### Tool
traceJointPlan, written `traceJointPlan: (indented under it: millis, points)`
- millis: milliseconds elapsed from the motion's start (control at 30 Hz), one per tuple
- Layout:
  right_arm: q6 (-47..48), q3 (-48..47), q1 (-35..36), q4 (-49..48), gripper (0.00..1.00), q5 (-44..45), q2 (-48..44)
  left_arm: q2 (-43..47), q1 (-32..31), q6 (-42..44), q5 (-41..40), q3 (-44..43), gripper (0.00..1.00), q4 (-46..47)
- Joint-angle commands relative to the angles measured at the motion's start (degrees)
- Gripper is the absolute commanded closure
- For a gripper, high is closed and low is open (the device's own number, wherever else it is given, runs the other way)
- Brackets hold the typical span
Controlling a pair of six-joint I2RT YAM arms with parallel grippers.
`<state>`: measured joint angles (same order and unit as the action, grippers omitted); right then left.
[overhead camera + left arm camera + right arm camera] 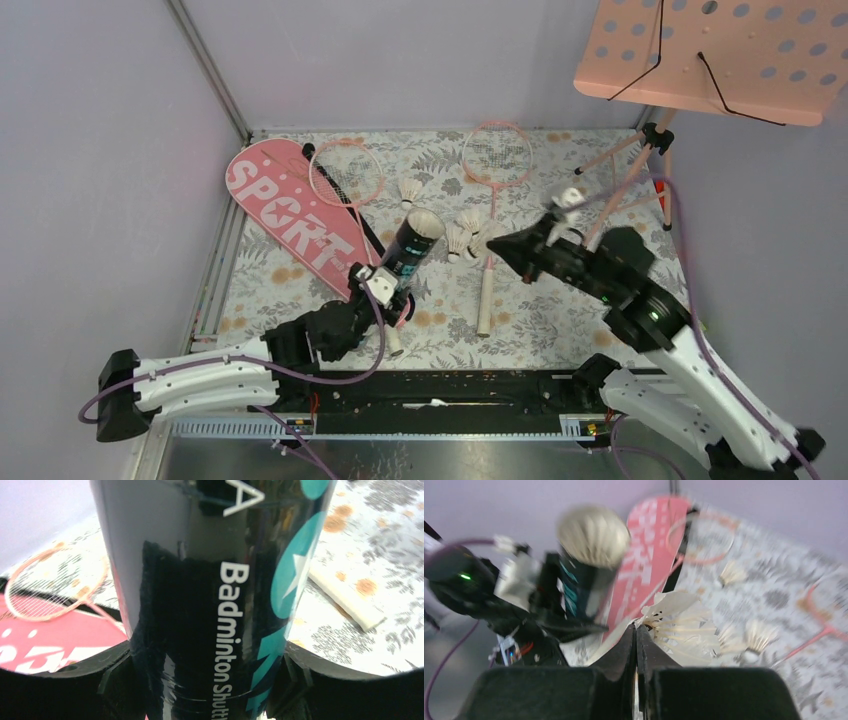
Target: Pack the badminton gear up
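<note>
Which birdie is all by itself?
The shuttlecock lying alone between the left racket head and the right racket head. The other shuttlecocks bunch together just right of the black tube.

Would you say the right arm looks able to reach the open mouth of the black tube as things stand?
Probably yes. The left gripper holds the tube tilted, its open mouth turned toward the right gripper, which is shut on a shuttlecock. Only loose shuttlecocks and a racket lie low on the mat between them.

Soft even light, sheen on the black tube [165, 555], right wrist view motion-blurred
</note>
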<state>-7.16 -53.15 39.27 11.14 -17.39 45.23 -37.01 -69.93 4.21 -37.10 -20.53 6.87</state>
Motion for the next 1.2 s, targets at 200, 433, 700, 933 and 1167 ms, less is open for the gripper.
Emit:
traceJointPlan:
  millis: [200, 433, 700, 933, 1167]
  points:
    - [-0.7, 0.6, -0.1, -10.5, 1.0, -3.0, -13.8, -6.5, 0.0, 5.1, 20.6, -5.1, 0.8, -1.0]
    - [-2.0, -1.6, -0.1, -8.5, 1.0, -6.6, -8.2, -7.3, 0.0, 5.5, 22.1, -5.3, 0.8, -0.9]
    - [-9.9, -3.7, -0.1, -4.1, 1.0, -12.4, -0.4, -7.1, 0.0, 5.8, 21.9, -4.5, 0.81, 0.5]
    - [-16.7, -4.4, 0.0, -5.5, 1.0, -18.6, 7.7, -6.4, 0.0, 6.2, 23.4, -3.7, 0.81, 1.4]
    - [-14.3, -7.1, 6.6, -2.1, 1.0, -18.2, 15.0, -6.0, 0.0, 6.2, 22.6, -3.2, 0.81, 2.2]
